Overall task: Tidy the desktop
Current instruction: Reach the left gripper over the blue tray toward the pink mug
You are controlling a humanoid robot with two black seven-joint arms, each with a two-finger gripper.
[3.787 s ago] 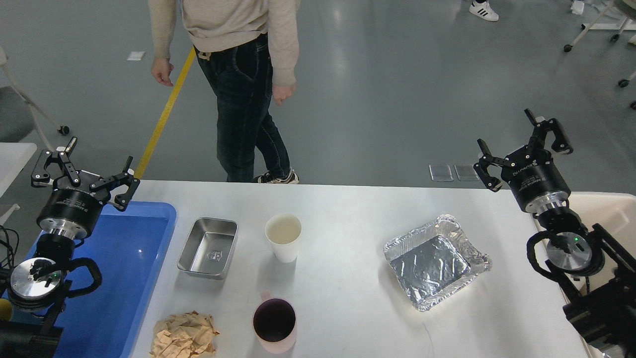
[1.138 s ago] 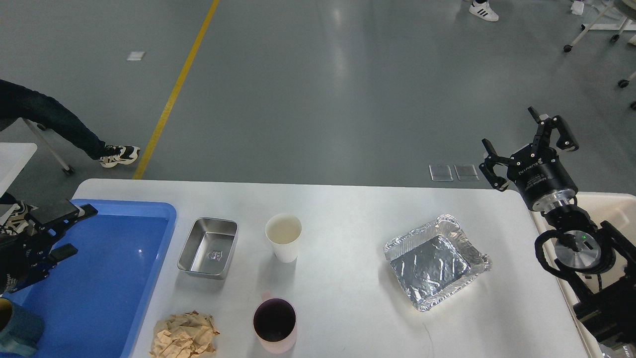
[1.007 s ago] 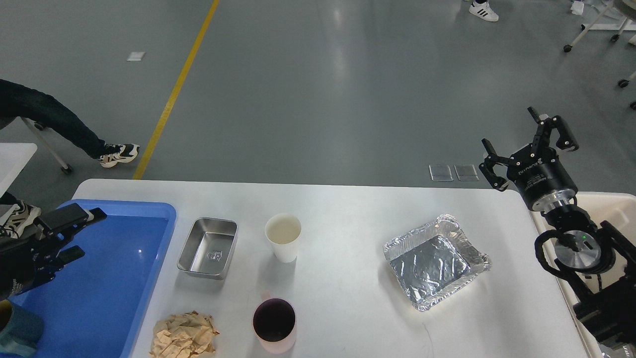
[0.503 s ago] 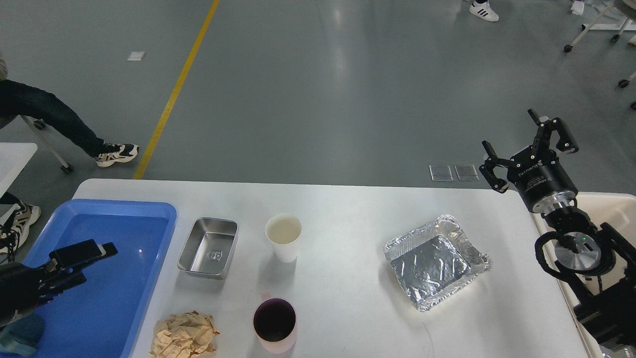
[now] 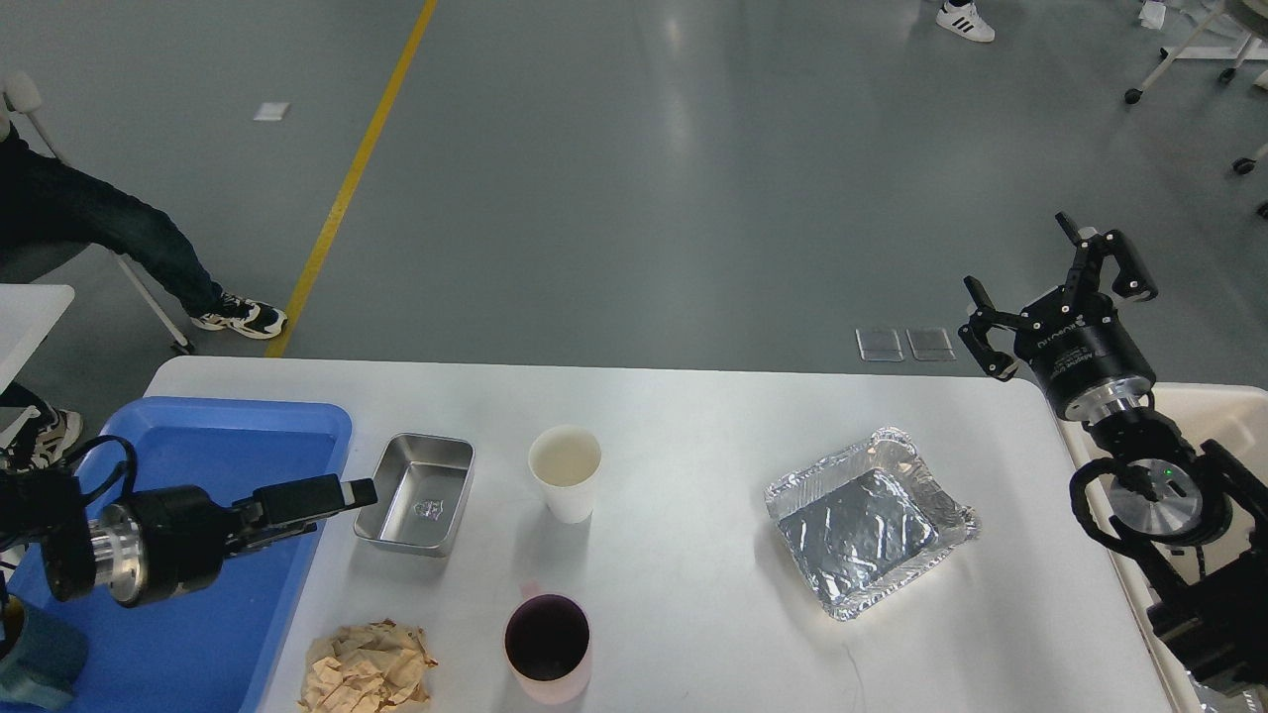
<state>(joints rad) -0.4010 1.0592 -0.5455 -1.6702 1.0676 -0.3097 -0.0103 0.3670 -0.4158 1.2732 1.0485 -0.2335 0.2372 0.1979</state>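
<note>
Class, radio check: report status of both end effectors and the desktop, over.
Left end effector reaching toward the metal tin, holding nothing; fingers unclear. Right end effector open, raised, empty. Desktop still cluttered. Nothing blocking.

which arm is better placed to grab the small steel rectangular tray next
Left. The left gripper reaches out, slanting down, over the blue plastic tray, its tips still well above the height of the small steel rectangular tray. The right gripper is open and raised past the white desktop's far right corner, well away.
</note>
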